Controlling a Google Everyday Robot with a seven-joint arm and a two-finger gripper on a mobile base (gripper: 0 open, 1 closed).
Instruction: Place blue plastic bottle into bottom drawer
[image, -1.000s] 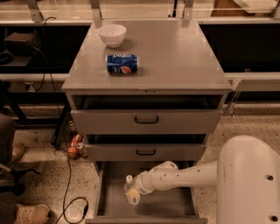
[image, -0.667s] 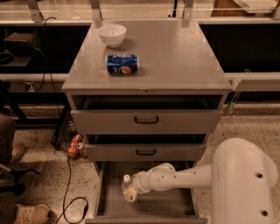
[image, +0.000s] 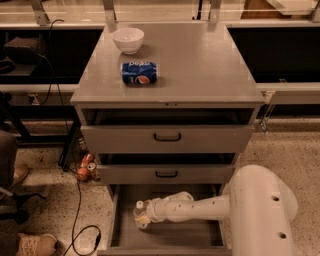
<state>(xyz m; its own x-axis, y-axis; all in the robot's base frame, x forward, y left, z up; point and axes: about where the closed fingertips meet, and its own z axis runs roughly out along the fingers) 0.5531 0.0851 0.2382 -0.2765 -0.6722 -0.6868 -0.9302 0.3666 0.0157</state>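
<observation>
The blue plastic bottle (image: 139, 210) is clear with a white cap and sits at the tip of my arm, inside the open bottom drawer (image: 175, 236). It is at the drawer's left side, just above the grey floor. My gripper (image: 145, 219) reaches in from the right and is shut on the bottle. The bottle's lower part is hidden by the gripper.
A blue Pepsi can (image: 139, 73) lies on its side on the cabinet top (image: 200, 60), with a white bowl (image: 128, 40) behind it. The two upper drawers (image: 166, 137) are slightly open. Cans (image: 85, 167), a cable (image: 79, 220) and a shoe (image: 35, 244) are on the floor at left.
My gripper has moved left inside the bottom drawer, carrying the bottle with it towards the drawer's left wall.
</observation>
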